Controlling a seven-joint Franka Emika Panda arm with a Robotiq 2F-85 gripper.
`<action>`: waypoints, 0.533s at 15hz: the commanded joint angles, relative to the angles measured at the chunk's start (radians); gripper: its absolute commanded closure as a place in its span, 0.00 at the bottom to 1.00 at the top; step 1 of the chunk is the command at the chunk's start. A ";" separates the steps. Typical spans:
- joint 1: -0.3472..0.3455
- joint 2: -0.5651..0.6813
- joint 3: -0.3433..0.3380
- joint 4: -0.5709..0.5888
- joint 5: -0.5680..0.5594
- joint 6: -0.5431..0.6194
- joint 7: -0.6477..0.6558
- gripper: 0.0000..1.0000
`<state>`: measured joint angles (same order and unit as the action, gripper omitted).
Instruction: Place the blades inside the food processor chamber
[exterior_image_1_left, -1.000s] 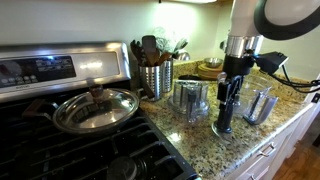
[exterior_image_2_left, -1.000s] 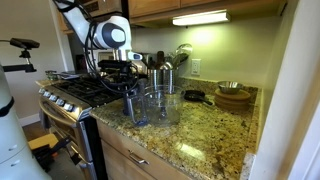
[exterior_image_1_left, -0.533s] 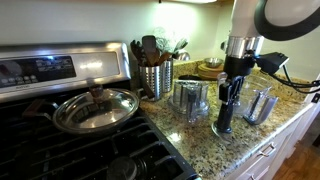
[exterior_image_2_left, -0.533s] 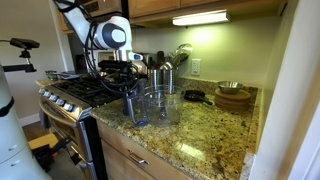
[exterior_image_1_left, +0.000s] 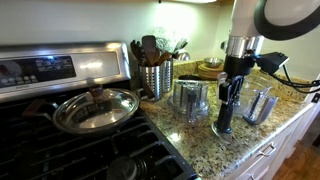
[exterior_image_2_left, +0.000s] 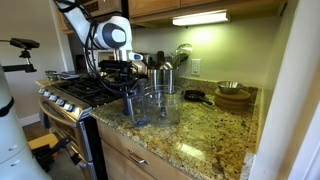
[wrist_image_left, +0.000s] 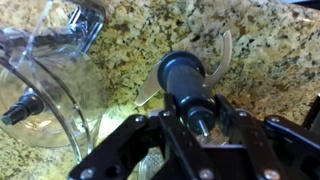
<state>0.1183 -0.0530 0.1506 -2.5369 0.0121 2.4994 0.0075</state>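
Note:
The blades (exterior_image_1_left: 223, 124) are a black stem with curved metal blades at its foot, standing upright on the granite counter. In the wrist view the stem (wrist_image_left: 186, 76) sits between my gripper's (wrist_image_left: 197, 126) two fingers, which close against its top. The clear food processor chamber (exterior_image_1_left: 192, 100) stands on the counter beside the blades; in the wrist view it is at the left (wrist_image_left: 45, 85), with its centre spindle showing. In an exterior view my gripper (exterior_image_2_left: 128, 90) holds the blades (exterior_image_2_left: 131, 114) just in front of the chamber (exterior_image_2_left: 160, 105).
A second clear plastic container (exterior_image_1_left: 258, 105) stands close on the other side of the blades. A steel utensil holder (exterior_image_1_left: 156, 75) is behind the chamber. A stove with a lidded pan (exterior_image_1_left: 96, 108) adjoins the counter. Wooden bowls (exterior_image_2_left: 233, 96) sit further back.

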 joint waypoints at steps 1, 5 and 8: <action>0.017 -0.053 0.000 -0.013 0.038 -0.045 -0.030 0.82; 0.028 -0.121 0.008 -0.012 0.035 -0.130 -0.046 0.82; 0.032 -0.184 0.004 0.001 0.032 -0.213 -0.068 0.82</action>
<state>0.1346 -0.1408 0.1671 -2.5327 0.0269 2.3783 -0.0240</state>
